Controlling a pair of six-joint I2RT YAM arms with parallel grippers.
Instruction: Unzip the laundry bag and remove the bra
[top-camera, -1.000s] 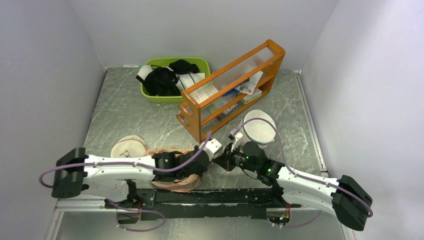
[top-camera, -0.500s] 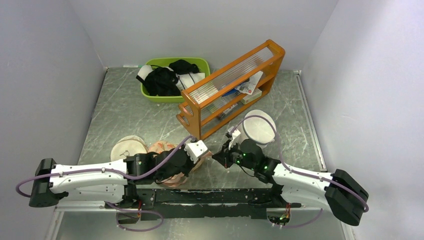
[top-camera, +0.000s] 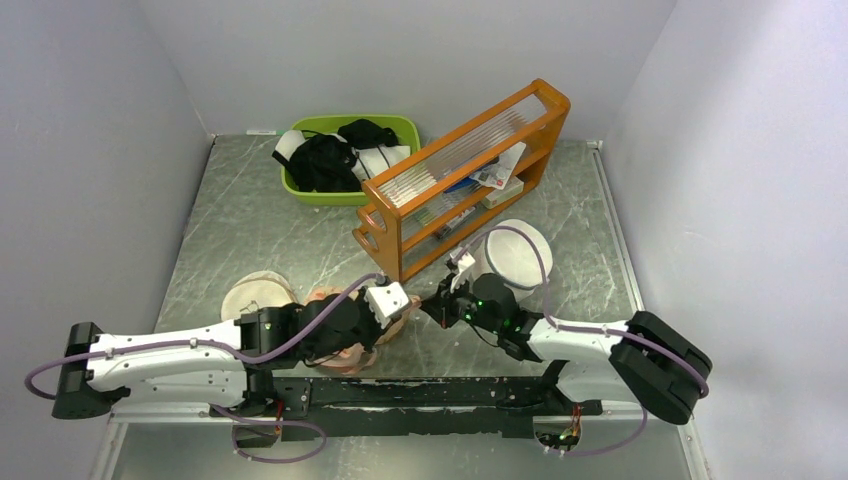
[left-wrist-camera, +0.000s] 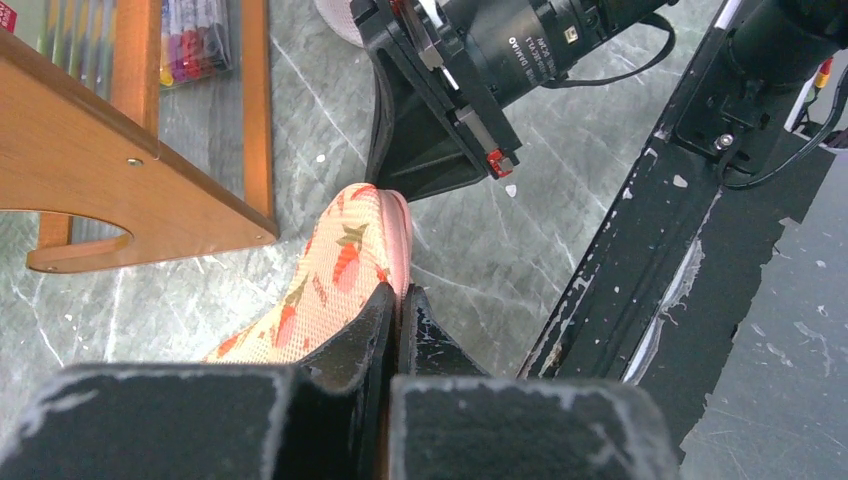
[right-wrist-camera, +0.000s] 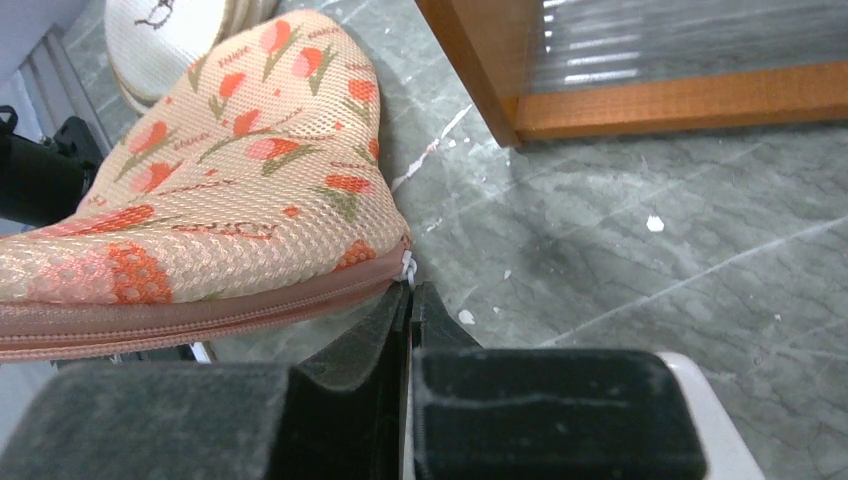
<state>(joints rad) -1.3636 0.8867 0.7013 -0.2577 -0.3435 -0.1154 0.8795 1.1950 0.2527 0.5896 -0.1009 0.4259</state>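
The laundry bag (right-wrist-camera: 230, 170) is a peach-pink mesh case with orange and green print. It lies between my two grippers, near the table's front edge (top-camera: 345, 352). My left gripper (left-wrist-camera: 399, 292) is shut on the bag's pink rim (left-wrist-camera: 398, 240) at its right end. My right gripper (right-wrist-camera: 410, 292) is shut on the white zipper pull (right-wrist-camera: 407, 264) at the end of the pink zipper (right-wrist-camera: 200, 312), which is closed along the length I see. In the top view the left gripper (top-camera: 402, 318) and right gripper (top-camera: 432, 308) nearly meet. The bra is hidden.
An orange wooden rack (top-camera: 460, 170) stands just behind the grippers. A round beige pouch (top-camera: 255, 293) lies left of the bag. A white cylindrical bag (top-camera: 520, 255) sits behind the right arm. A green bin with black clothes (top-camera: 340, 160) is at the back. A black rail (top-camera: 420, 390) runs along the front.
My left gripper has risen. My right gripper has moved slightly toward the rack.
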